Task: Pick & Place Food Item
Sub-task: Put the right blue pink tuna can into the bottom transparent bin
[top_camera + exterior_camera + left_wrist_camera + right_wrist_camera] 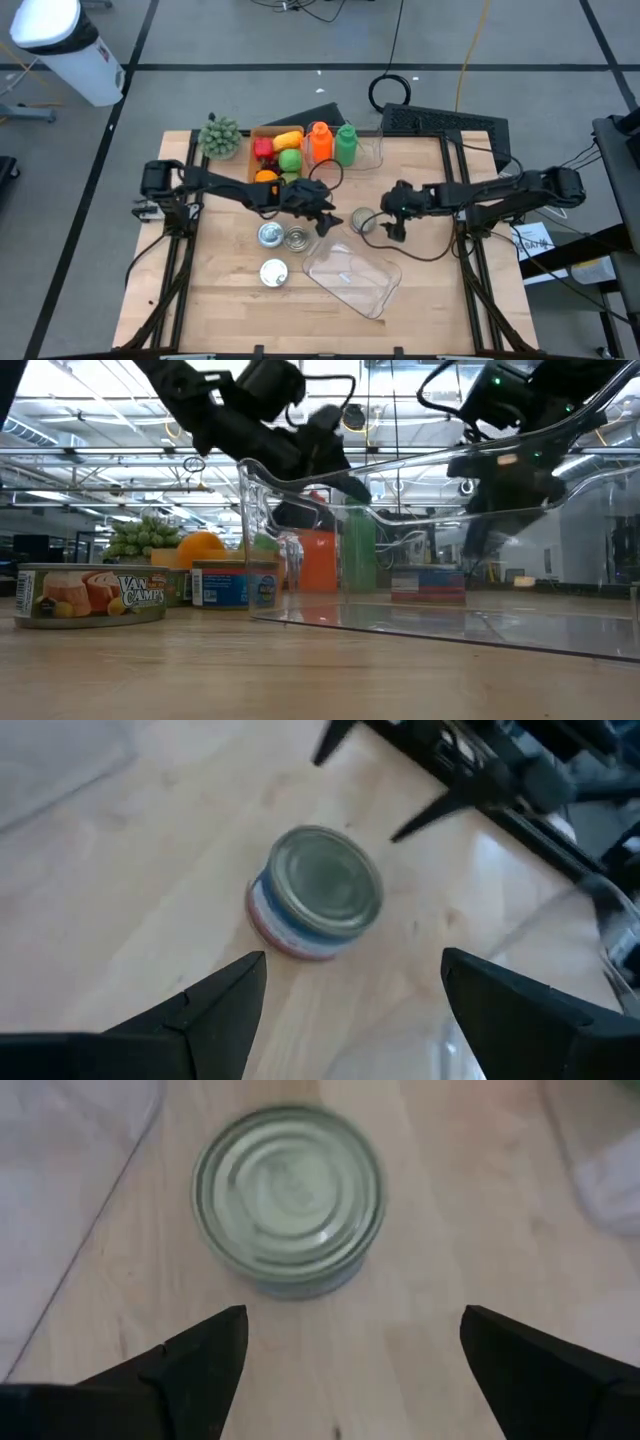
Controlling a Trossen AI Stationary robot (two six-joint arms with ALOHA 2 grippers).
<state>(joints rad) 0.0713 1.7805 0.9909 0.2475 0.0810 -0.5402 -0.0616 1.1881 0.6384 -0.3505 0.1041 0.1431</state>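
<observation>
Both your hands, left hand (322,222) and right hand (385,226), hang spread and empty beside the can (362,220). You're approaching; next, lower one around it.

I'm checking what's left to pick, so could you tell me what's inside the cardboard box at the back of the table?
The box shows a yellow pepper, a red item, a green apple and an orange. The left arm covers its front edge, so anything there is hidden.

Silver-topped can (315,892) with blue-and-red label
</observation>
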